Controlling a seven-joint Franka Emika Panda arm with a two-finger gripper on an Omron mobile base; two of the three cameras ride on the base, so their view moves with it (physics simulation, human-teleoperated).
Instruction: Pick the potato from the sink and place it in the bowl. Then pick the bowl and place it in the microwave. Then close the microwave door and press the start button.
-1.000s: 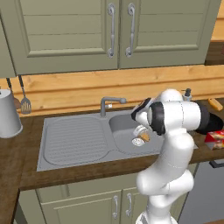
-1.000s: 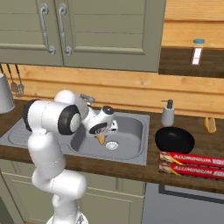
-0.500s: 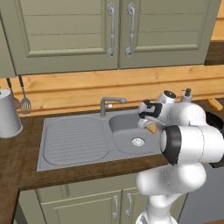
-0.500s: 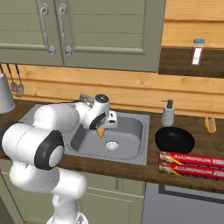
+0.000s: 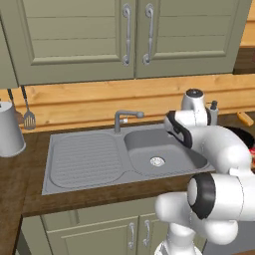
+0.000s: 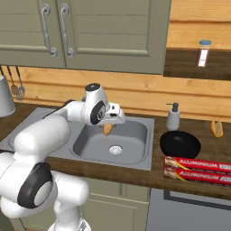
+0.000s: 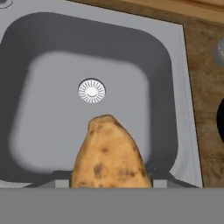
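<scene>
Potato (image 7: 110, 153) fills the nearest part of the hand view, a speckled orange-tan lump pinched between the fingers, whose tips show at either side of it, and lifted clear above the grey basin of the sink (image 7: 52, 83), with the round steel drain (image 7: 92, 90) below and beyond it. From the right base view the white arm bends across the sink and the gripper (image 6: 108, 127) hangs over the basin with the potato (image 6: 107, 129) showing just under it, off the sink floor. Farther right on the dark wooden surface (image 6: 149, 178) sits the glossy black bowl (image 6: 180, 145), well apart from the sink, with a soap dispenser (image 6: 172, 117) behind it and a red box of aluminium foil (image 6: 198, 168) in front. The step in hand looks like carrying the potato to the bowl; doing it well likely means keeping the hold steady, travelling high enough to clear the sink's right edge and the bowl's rim, and letting go only when centred low over the bowl. The left base view adds the ribbed drainboard (image 5: 84, 159), the faucet (image 5: 122, 119) and a pale canister (image 5: 10, 128) at far left, but there the arm covers the potato; the right base view is the one that gives the bowl whole, and the hand view alone shows how the potato sits in the grip
</scene>
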